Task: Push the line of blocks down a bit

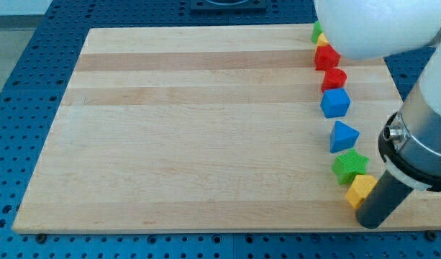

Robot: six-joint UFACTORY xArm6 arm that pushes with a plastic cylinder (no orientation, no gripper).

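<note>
A line of blocks runs down the view's right side of the wooden board (191, 122). From the top: a green block (317, 31) and a yellow block (322, 41), both partly hidden by the white arm, a red block (326, 57), a red round block (334, 79), a blue cube (335, 103), a blue triangle (342, 136), a green star (349, 166) and a yellow block (360, 190). My tip (373, 221) is at the board's bottom right, just below and right of the lowest yellow block, close to it or touching.
The white arm body (378, 25) covers the board's top right corner. The arm's grey and white lower part (421, 137) stands over the board's right edge. Blue perforated table (26, 86) surrounds the board.
</note>
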